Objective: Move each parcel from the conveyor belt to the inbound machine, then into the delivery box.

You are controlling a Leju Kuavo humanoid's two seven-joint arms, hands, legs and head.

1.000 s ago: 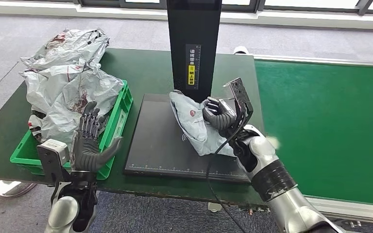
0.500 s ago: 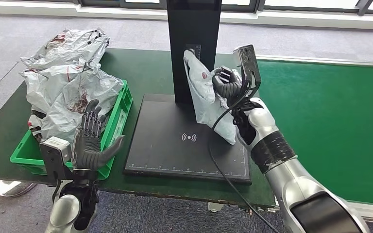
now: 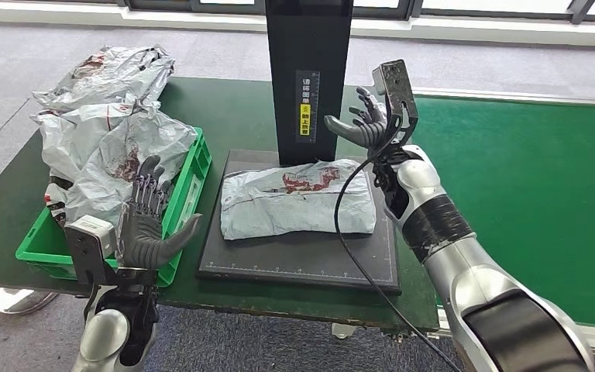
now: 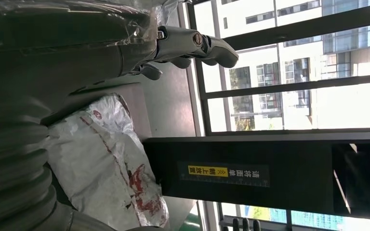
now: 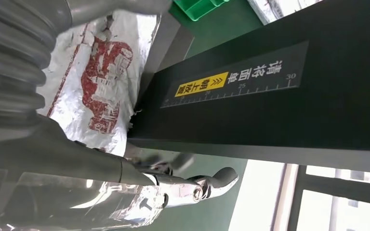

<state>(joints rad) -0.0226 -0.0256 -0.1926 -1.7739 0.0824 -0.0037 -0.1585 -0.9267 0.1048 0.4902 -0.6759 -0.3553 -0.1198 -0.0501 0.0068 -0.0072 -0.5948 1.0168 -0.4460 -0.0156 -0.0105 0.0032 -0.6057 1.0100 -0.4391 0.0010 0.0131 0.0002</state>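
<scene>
Lying flat under the yellow-labelled scanner post (image 3: pixel 308 77), parcel (image 3: pixel 297 198); both robot hands released, right robot hand (image 3: pixel 360 124), left robot hand (image 3: pixel 147 225)

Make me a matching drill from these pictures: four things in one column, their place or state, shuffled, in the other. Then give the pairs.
Things
1. flat grey plastic parcel with red print
2. heap of crumpled grey parcel bags
3. right hand
4. left hand

Places or states
A. piled in and over the green plastic crate
B. open, raised beside the black upright column
C. lying on the black scanner platform
D. open, fingers up, by the crate's near corner

Pairs: 1-C, 2-A, 3-B, 4-D
</scene>
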